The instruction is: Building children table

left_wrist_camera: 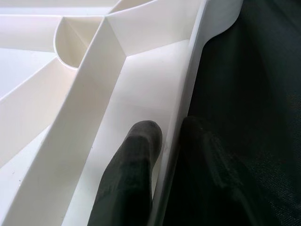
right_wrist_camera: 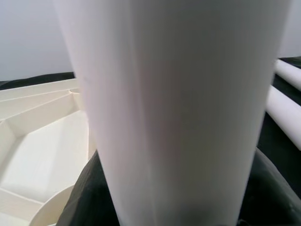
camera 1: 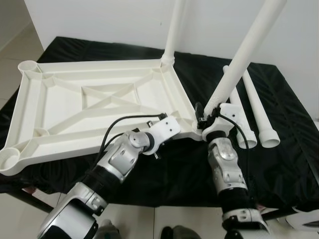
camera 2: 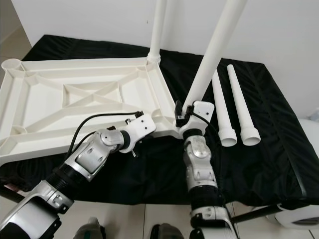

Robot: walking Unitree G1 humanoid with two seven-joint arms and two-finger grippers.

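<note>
Black cloth [camera 1: 279, 99]: left gripper [left_wrist_camera: 164, 141] pinches tabletop [camera 1: 65, 109] rim; right gripper [camera 1: 205, 118] grasps leg [camera 1: 239, 59]

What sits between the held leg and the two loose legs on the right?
Bare black cloth, seen in the right eye view, separates the held leg from the two loose legs.

Before you: upturned table panel [camera 1: 75, 107] on cloth-covered tabletop [camera 1: 164, 169], left. One leg [camera 1: 174, 30] upright at far corner, second leg [camera 1: 244, 55] at near corner. Two loose legs [camera 1: 256, 109] lie right.
</note>
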